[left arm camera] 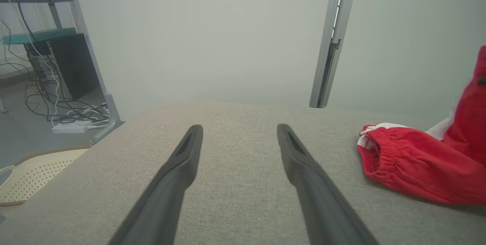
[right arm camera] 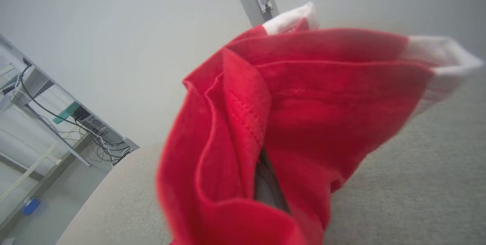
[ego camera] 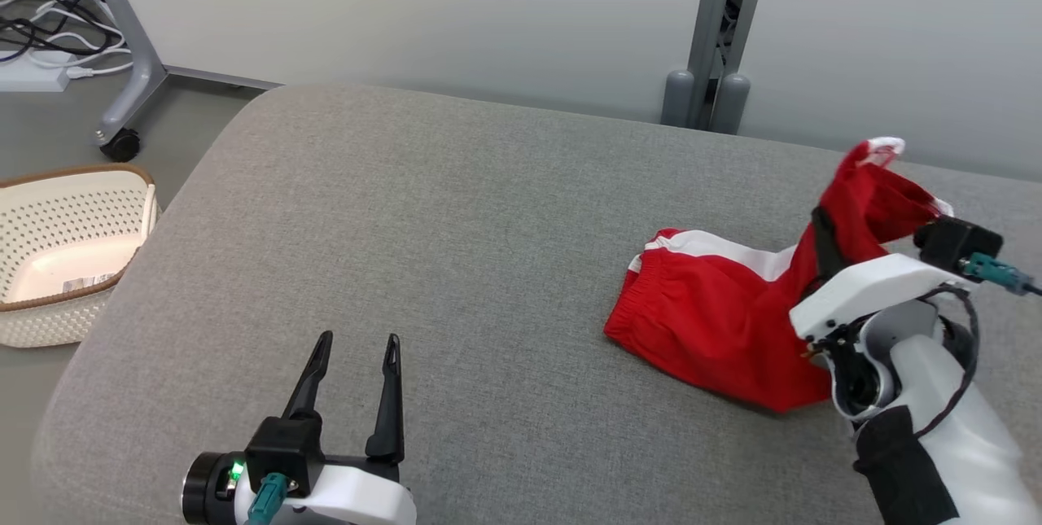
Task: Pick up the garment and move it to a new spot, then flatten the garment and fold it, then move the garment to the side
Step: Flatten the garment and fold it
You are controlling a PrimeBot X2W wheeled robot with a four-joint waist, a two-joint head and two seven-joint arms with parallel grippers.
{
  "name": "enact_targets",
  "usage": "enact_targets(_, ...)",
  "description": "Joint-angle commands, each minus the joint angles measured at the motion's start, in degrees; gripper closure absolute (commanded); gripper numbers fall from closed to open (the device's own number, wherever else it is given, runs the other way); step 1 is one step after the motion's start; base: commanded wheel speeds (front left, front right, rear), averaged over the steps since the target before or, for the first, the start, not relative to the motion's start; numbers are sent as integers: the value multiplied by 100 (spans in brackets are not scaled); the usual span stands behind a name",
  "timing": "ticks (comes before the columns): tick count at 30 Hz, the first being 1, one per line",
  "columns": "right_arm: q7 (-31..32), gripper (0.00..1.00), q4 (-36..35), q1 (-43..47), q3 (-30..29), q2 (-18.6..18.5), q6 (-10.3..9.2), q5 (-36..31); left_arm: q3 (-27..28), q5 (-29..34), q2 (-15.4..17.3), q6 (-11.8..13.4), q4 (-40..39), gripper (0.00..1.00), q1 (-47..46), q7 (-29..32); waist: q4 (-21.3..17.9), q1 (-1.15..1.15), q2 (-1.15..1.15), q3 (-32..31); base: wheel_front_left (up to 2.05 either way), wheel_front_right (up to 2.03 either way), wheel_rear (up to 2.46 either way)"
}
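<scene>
Nearest, at lower left: left gripper, jaws spread wide, holding nothing, hovering over bare grey cushion. At lower right: right gripper, jaws pinched tight on a fold of the red shorts, that end lifted into a peak, the gathered end lying on the cushion's right side. Judged as the folding step: folding the shorts over in place. Next, probably: bring the lifted end over the cloth lying on the cushion, then open the jaws to release the fold. Further left, down on the floor: white basket. Beyond the far edge: pale wall and grey post.
</scene>
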Motion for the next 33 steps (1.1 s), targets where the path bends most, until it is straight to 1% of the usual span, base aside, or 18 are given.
enact_targets(1,15,100,-61,128,188,2,4,61,26,10,20,-27,3,0,43,-19,70,0,0,-11,0,0,0)
enact_targets(6,170,100,-181,325,1040,-12,4,196,22,-10,20,-19,-4,0,71,-19,237,0,0,11,0,0,0)
enact_targets(10,276,100,-24,363,1409,-17,4,133,-22,-58,20,7,-22,0,55,-19,357,0,0,65,0,0,0)
enact_targets(17,311,100,407,187,1654,-15,4,26,-121,-147,19,79,-43,0,32,-19,510,0,0,199,0,0,0)
enact_targets(27,67,100,832,-24,1713,-12,4,88,-286,-260,20,165,-85,0,-58,-19,619,0,0,400,0,0,0)
enact_targets(28,42,76,856,-45,1718,-14,4,99,-301,-267,20,171,-86,0,-73,-19,627,0,0,412,0,0,0)
enact_targets(29,39,0,886,-68,1731,-14,4,113,-319,-279,20,180,-84,0,-89,-19,635,0,0,423,0,0,0)
enact_targets(33,69,0,839,-72,1870,-13,4,277,-339,-297,20,193,-63,0,-104,-19,638,0,0,437,0,0,0)
